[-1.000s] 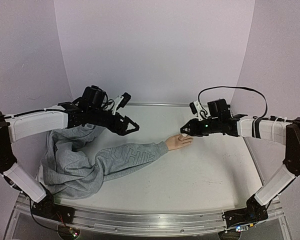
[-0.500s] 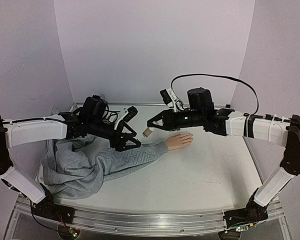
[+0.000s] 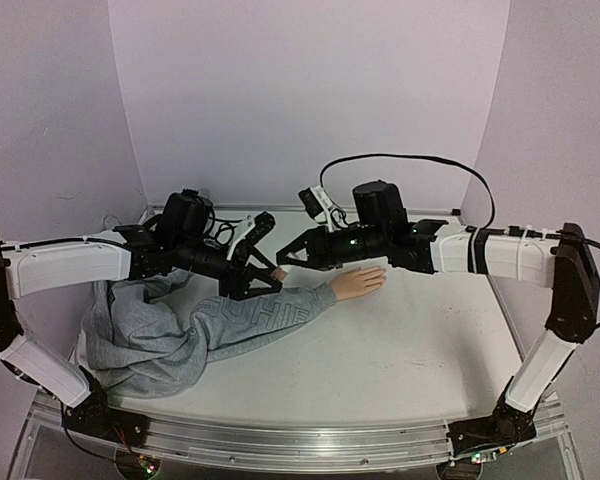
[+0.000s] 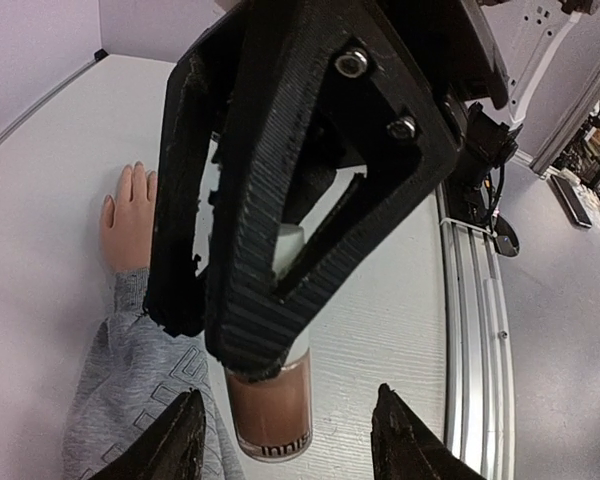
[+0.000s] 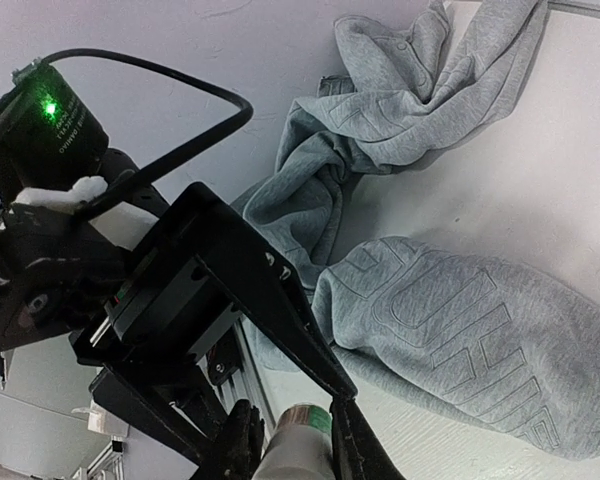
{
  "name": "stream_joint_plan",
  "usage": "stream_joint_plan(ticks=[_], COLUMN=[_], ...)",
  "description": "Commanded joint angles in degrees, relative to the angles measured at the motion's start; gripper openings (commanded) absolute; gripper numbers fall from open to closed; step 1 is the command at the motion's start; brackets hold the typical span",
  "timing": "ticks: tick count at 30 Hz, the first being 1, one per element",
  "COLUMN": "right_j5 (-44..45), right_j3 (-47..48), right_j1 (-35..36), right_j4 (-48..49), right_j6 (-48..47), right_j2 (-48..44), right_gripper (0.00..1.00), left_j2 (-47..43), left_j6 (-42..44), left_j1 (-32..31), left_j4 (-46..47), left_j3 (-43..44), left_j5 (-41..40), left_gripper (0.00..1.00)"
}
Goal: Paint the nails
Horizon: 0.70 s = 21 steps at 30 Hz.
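Note:
The small bottle (image 4: 270,405) of brownish polish hangs above the table, held by its white cap in my right gripper (image 5: 294,445), which is shut on it. My left gripper (image 4: 292,440) is open, with a fingertip on either side of the bottle's glass body and neither touching it. In the top view the two grippers meet over the sleeve's cuff, left gripper (image 3: 269,279) and right gripper (image 3: 283,262). The peach mannequin hand (image 3: 360,283) lies flat at the end of the grey sleeve (image 3: 260,315). Its nails (image 4: 108,203) show faintly in the left wrist view.
The rest of the grey sweatshirt (image 3: 130,335) is bunched at the table's left side under my left arm. An aluminium rail (image 3: 280,440) runs along the near edge. Purple walls close in the back and both sides.
My right gripper has carried the bottle from the mannequin hand leftward to my left gripper. The left arm has come down over the cuff and its jaws are still open around the bottle.

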Motion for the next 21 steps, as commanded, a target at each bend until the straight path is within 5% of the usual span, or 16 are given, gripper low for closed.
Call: stream_joint_plan(ticks=[1, 21], right_j5=[-1.85, -1.48], right_j3=[3.78, 6.26], right_j1=[0.69, 1.62], right_j4=[2.54, -0.80], right_j6=[0.03, -2.08], right_j2=[0.60, 2.37], right_gripper=[0.00, 0.00], left_j2=[-1.12, -0.70], left_j6=[0.06, -0.62], left_j1=[-0.26, -0.35], left_j4=[2.57, 2.48], left_j3=[0.77, 1.31], left_j5=[1.74, 0.60], left_gripper=[0.54, 0.28])
